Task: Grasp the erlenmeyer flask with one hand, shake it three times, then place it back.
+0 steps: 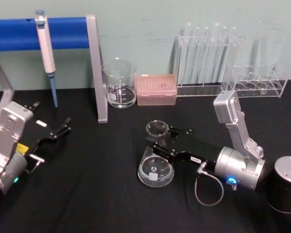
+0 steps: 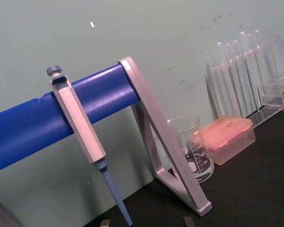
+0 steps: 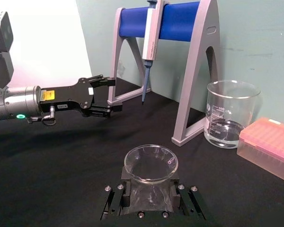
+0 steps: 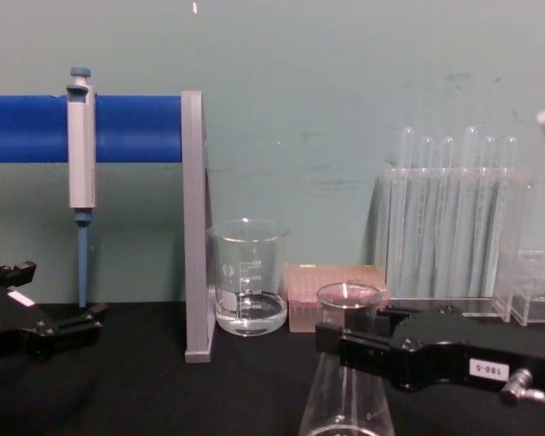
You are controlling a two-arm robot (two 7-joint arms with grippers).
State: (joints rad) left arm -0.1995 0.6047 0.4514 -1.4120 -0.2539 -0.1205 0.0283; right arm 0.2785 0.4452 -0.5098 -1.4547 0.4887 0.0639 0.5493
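Black left gripper (image 1: 66,124) sits at the left of the surface (image 1: 97,194), fingers spread wide, holding nothing. Mid-surface, in front of the beaker (image 1: 120,83), the erlenmeyer flask (image 1: 156,167) stands upright, base on the surface. From the right, the right gripper (image 1: 160,141) reaches in, fingers closed around the flask's neck.

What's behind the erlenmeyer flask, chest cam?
Behind the erlenmeyer flask: the pink tip box, with the test tube rack further right. The right gripper, closed round the flask's neck, covers the box's lower right corner.
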